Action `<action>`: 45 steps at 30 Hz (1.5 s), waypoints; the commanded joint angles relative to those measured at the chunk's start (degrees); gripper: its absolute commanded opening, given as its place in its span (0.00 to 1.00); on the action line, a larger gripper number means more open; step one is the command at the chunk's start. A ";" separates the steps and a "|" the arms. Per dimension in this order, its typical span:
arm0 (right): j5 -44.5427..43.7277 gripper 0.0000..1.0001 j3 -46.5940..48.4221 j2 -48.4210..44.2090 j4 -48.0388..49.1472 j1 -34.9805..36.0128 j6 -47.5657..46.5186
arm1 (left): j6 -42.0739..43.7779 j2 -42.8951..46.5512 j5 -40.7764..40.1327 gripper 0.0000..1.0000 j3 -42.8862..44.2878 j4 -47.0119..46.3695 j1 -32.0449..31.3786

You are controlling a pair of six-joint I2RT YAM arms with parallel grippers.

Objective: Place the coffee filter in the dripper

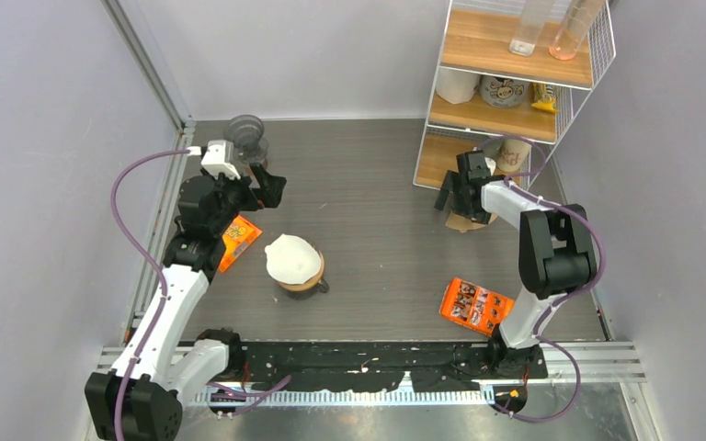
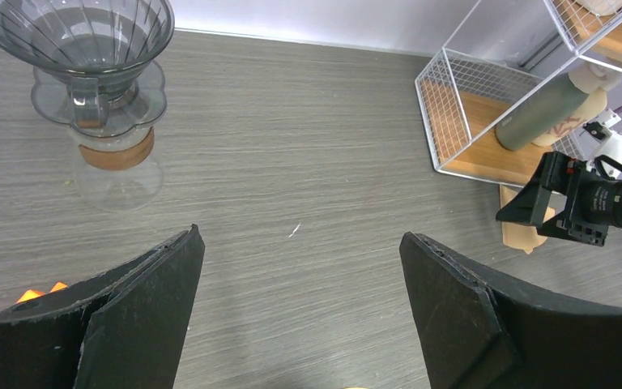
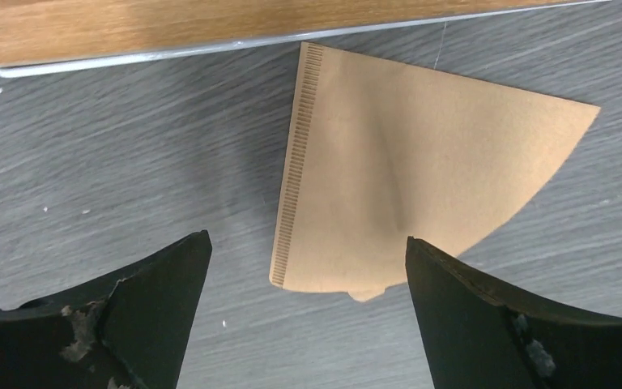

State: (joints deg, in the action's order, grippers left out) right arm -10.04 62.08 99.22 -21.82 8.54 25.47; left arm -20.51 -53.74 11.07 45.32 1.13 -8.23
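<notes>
Near edge, right side: orange packet (image 1: 476, 305) flat on worktop (image 1: 377, 211).
Mid-worktop: brown cup (image 1: 301, 281) carrying a white filter (image 1: 292, 257).
Left hand (image 2: 300, 235): fingers wide apart, gripping nothing, facing the glass dripper (image 2: 73, 32), which is seated on its carafe (image 2: 117, 162) at far left.
Right hand (image 3: 306, 243): fingers spread, gripping nothing, poised over the brown coffee filter (image 3: 405, 162). The filter lies flat on the worktop just beside the foot of the wire shelf (image 3: 129, 28).

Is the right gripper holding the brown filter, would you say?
No, the brown filter lies flat on the table, the right gripper open.
</notes>
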 commanded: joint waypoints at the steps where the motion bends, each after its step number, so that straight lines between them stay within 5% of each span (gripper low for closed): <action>1: -0.22 0.96 3.58 3.54 1.90 -1.01 2.53 | 1.14 1.05 -1.09 1.00 -0.40 -2.34 0.04; 6: -2.42 0.91 3.69 5.15 -0.49 -1.23 3.05 | 1.19 1.74 -5.28 0.99 -0.91 -2.46 0.06; 13: -3.00 0.67 0.62 4.50 -2.15 -1.24 4.30 | 0.86 3.76 -10.38 1.00 -2.88 -4.28 0.06; 18: -3.86 0.61 0.21 4.14 -4.79 -1.16 4.64 | 0.69 4.13 -12.58 0.99 -3.04 -3.94 0.06; 37: -5.26 0.25 -4.32 -1.31 -5.25 0.49 3.91 | 0.61 5.14 -12.09 1.00 -3.37 -3.71 0.03; 45: 2.96 0.15 -6.37 -10.28 -0.02 1.15 -4.22 | -0.16 4.92 -5.58 0.99 -3.32 -4.54 0.03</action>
State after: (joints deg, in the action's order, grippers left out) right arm -11.40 56.42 95.46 -24.47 9.06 26.00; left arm -20.51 -49.63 0.78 42.13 -0.16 -8.23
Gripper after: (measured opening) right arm 0.167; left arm 0.994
